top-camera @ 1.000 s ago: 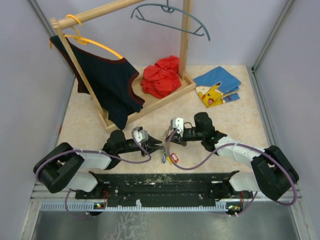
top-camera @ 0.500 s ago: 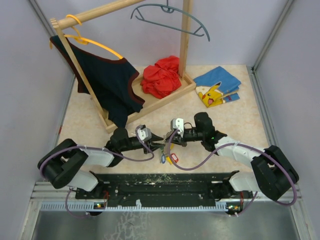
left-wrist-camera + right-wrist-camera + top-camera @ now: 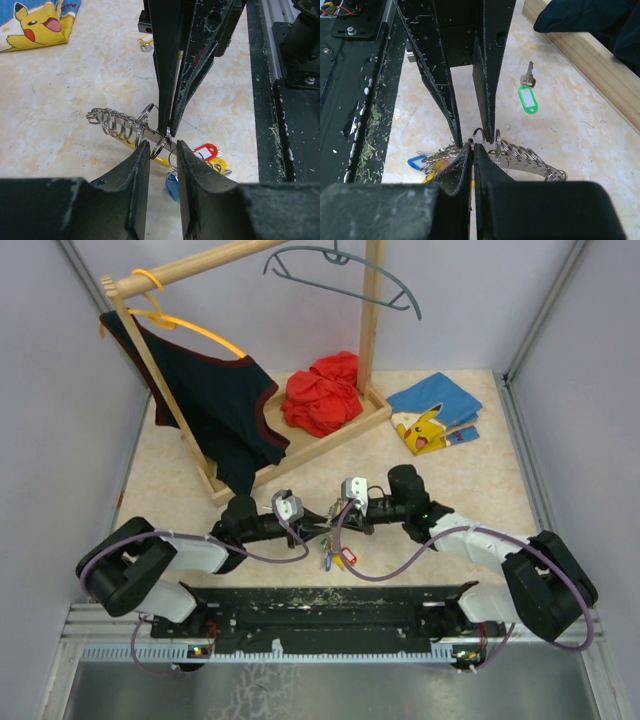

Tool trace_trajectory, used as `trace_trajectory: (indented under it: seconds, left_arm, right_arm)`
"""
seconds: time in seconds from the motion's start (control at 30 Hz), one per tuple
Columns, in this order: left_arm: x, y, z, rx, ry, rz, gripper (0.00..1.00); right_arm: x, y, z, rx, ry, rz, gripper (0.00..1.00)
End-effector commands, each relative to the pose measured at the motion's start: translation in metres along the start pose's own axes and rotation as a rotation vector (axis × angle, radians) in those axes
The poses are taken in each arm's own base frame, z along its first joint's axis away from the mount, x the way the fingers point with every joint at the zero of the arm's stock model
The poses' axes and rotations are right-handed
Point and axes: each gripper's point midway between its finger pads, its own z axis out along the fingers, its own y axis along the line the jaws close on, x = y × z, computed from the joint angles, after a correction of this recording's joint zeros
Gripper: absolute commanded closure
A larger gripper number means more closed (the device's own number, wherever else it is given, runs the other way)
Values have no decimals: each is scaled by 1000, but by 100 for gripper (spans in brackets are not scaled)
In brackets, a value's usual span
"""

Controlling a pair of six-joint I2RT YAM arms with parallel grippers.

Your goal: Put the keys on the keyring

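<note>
Right gripper [image 3: 473, 146] pinches silvery coiled keyring [image 3: 125, 129]; left gripper [image 3: 162, 144] narrowly parted around loop; green-tagged key [image 3: 528, 98] loose at 1 o'clock.

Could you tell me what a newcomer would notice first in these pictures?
Most striking are the two claws meeting tip to tip at the table's near middle: the right claw shut on the coiled keyring, the left claw open astride it. A dark garment hangs from an orange hanger on a wooden rack at back left, and a Pikachu cloth lies back right.
</note>
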Motion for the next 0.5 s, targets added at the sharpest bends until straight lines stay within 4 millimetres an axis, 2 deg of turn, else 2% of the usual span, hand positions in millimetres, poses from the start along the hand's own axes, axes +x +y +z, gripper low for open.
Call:
trace_trajectory:
  seconds: [0.0,0.17,0.27,0.4,0.47]
  left_arm:
    - [-11,-7,5,55,-37,19,69]
    - [-8,2,2,-8,-21,9,86]
    - [-8,9,0,-51,-17,0,100]
    - [-6,13,-2,-86,-14,-22,100]
    - [-6,16,-4,-110,-16,-37,96]
  right_arm:
    - [-36,-14,3,18,-71,-105,100]
    - [-34,-13,0,25,-59,-108,100]
    - [-34,-10,-2,23,-56,-112,100]
    - [-34,-11,-5,35,-48,-120,100]
    - [-33,-12,-7,42,-45,-120,100]
